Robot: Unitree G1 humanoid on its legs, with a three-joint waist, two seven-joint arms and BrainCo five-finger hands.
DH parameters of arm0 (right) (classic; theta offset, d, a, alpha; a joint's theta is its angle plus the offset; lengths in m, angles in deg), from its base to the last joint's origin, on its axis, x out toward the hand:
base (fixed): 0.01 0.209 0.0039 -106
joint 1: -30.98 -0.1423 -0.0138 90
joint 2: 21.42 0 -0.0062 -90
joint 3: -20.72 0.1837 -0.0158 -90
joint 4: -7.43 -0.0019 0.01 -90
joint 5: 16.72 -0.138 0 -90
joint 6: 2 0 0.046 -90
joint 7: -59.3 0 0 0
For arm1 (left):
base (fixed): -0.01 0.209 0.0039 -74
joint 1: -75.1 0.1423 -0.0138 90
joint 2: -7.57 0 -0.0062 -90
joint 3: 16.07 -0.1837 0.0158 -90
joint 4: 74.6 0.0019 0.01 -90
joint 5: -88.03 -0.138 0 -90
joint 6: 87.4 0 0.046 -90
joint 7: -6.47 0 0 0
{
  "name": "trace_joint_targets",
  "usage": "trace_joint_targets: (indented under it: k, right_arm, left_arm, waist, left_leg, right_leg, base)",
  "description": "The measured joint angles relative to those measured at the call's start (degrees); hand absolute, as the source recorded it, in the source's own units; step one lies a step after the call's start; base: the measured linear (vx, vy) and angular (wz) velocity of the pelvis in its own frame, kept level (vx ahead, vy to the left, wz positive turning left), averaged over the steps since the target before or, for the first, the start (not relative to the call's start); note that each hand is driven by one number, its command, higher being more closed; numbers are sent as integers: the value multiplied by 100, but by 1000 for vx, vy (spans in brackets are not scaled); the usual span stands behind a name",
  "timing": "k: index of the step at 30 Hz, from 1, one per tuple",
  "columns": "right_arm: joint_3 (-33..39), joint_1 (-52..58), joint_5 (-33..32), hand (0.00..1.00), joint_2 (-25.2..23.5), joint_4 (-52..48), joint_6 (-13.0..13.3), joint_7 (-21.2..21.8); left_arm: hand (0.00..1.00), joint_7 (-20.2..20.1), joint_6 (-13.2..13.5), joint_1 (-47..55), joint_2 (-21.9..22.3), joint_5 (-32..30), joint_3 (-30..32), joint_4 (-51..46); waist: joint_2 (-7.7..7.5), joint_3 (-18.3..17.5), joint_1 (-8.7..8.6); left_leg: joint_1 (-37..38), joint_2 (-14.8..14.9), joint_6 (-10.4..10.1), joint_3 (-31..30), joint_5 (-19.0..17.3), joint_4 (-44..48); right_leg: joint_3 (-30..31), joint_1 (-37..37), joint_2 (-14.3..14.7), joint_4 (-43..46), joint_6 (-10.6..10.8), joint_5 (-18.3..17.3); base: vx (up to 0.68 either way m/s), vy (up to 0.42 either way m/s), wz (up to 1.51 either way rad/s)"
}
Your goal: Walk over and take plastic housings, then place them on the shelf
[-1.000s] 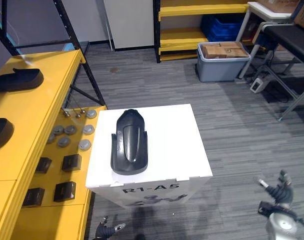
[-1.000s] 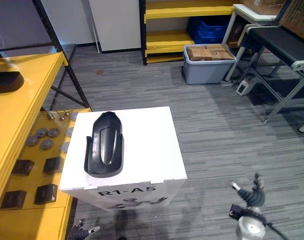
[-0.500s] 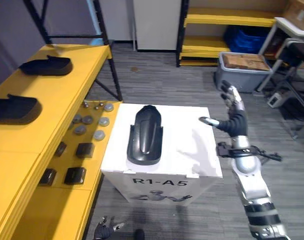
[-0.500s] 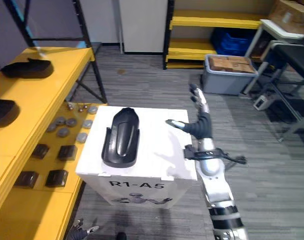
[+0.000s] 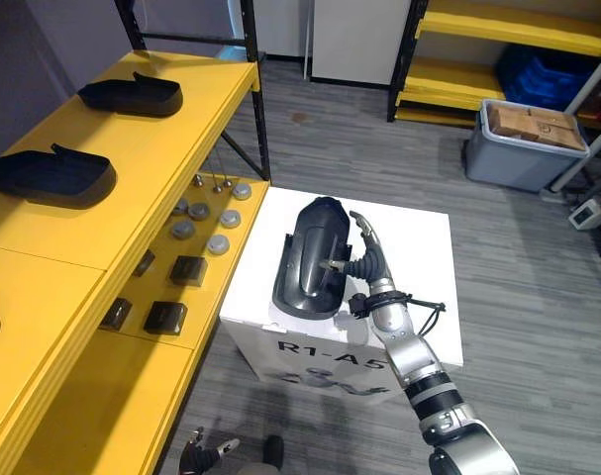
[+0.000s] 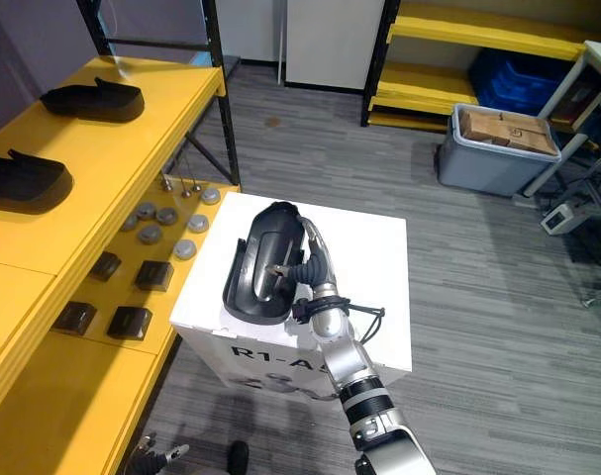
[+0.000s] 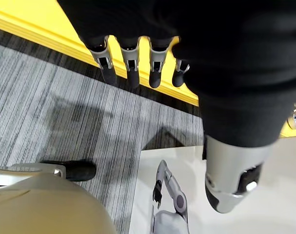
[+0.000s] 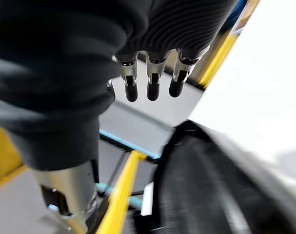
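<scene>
A black plastic housing (image 5: 308, 259) lies hollow side up on a white box (image 5: 419, 297). My right hand (image 5: 364, 265) rests at the housing's right rim, fingers straight and pointing away from me, thumb reaching over the hollow; it is open. In the right wrist view its fingers (image 8: 148, 84) hang straight above the housing (image 8: 221, 195). Two more black housings (image 5: 132, 94) (image 5: 52, 174) lie on the yellow shelf (image 5: 161, 178) to the left. My left hand (image 5: 203, 455) hangs low by the floor, its fingers (image 7: 130, 66) straight, open and holding nothing.
The shelf's lower level holds small grey round parts (image 5: 201, 220) and black blocks (image 5: 166, 317), close against the box's left side. A grey bin (image 5: 523, 150) with cardboard boxes stands at the back right, before another yellow rack (image 5: 498, 30). Grey carpet lies right of the box.
The camera has shifted, bringing the shelf and box closer. My right hand moved left from the box's right side onto the housing's right rim.
</scene>
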Motion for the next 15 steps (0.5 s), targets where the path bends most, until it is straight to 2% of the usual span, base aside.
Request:
trace_joint_targets:
  k: [5, 9, 13, 14, 15]
  right_arm:
    - [217, 9, 386, 0, -186, 164, -243, -321]
    - [322, 10, 402, 0, -240, 491, -437, -355]
    - [348, -118, 655, 0, -274, 705, -520, -356]
    - [393, -205, 700, 100, -277, 810, -531, -352]
    - [426, -315, 760, 100, -287, 940, -548, -342]
  left_arm:
    - [0, 105, -20, -8, -1, 0, -20, -95]
    - [0, 195, -20, -55, -6, 0, -46, -108]
    - [0, 203, -23, -63, -11, 2, -55, -109]
    - [0, 204, -25, -63, -12, 2, -58, -109]
    - [0, 203, -29, -64, -13, 3, -59, -109]
  waist:
    - [5, 134, 1]
    - [9, 250, 1]
    - [11, 267, -3]
    - [11, 268, -4]
    - [11, 269, -3]
  left_leg:
    - [-76, -9, 0, 13, 0, 0]
    - [-77, -25, -1, 24, 0, 0]
    - [-81, -26, -3, 32, -2, -1]
    - [-82, -27, -3, 34, -2, -2]
    - [-82, -26, -3, 33, -2, -3]
  right_leg:
    - [5, -76, -13, -14, 13, 12]
    - [5, -69, -24, -34, 19, 16]
    - [10, -76, -32, -34, 33, 26]
    - [12, -77, -32, -35, 39, 32]
    - [12, -77, -32, -36, 46, 43]
  base:
    - [0, 0, 0]
    - [0, 0, 0]
    - [0, 0, 0]
    - [0, 0, 0]
    - [-34, 5, -1]
